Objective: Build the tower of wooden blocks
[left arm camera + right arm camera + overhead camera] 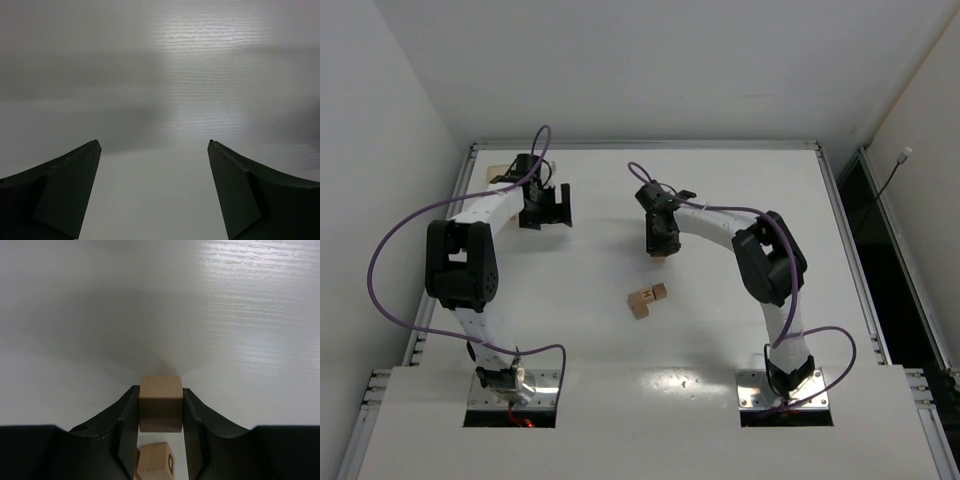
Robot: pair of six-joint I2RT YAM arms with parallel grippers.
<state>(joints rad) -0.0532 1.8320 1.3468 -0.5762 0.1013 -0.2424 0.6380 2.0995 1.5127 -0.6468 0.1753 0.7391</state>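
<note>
Centrally, my right gripper (160, 389) is clamped on one wood block (160, 405) just up-frame of the loose cluster of blocks (647, 298) at mid-frame, my left gripper (154, 145) hangs upper left with fingers apart, and I judge an off-centre release could send it tumbling.

Light-tan wood blocks (647, 298), one with dark mark, white grained table (720, 330), purple cables (370, 275)

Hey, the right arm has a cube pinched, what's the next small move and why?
Probably shift the right pincer slightly left, still up-frame of the wood blocks near the middle of the table, and set its cube down there. It is shut on that cube, no tower stands yet, and the left pincer stands open and empty.
</note>
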